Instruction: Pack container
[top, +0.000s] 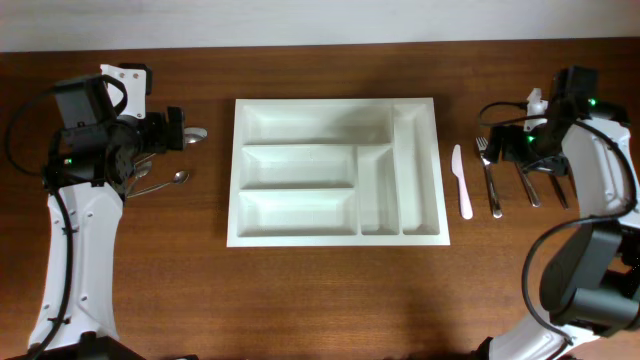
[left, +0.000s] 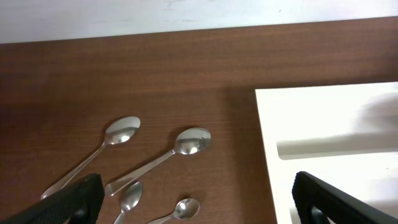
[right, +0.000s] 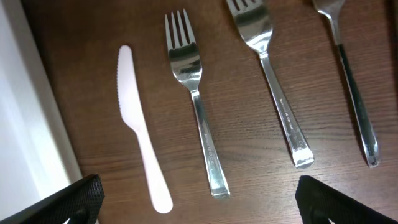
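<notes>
The container, a white five-compartment cutlery tray, lies in the table's middle with nothing in it; its corner shows in the left wrist view and its edge in the right wrist view. Several metal spoons lie left of it. A white plastic knife and three metal forks lie right of it. My left gripper is open above the spoons. My right gripper is open above the knife and fork handles.
The wooden table's far edge meets a white wall. The spoons lie spread at angles on the left. The forks lie parallel on the right.
</notes>
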